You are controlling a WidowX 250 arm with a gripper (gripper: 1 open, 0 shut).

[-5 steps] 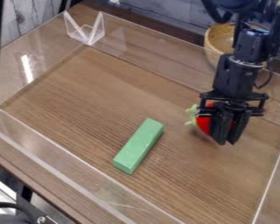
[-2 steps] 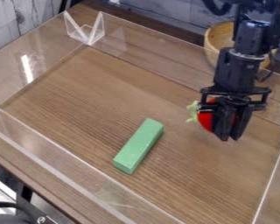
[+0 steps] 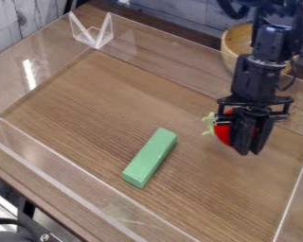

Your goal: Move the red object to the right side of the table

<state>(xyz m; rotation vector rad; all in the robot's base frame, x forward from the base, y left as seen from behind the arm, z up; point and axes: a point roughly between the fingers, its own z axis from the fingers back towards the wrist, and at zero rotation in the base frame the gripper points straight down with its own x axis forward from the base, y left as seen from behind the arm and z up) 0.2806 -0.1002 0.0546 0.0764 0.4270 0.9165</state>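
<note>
Pinching the red toy fruit (image 3: 222,133) in the black gripper (image 3: 238,128), near the right edge of the counter (image 3: 98,109), beyond and right of the green block (image 3: 151,157).

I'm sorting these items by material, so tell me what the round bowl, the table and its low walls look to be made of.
Bowl: probably wood or woven fibre, given its tan colour; too little shows to tell.
Table: wood or wood-look laminate, low sheen, with brown grain.
Low walls: likely clear acrylic, smooth and see-through.
</note>
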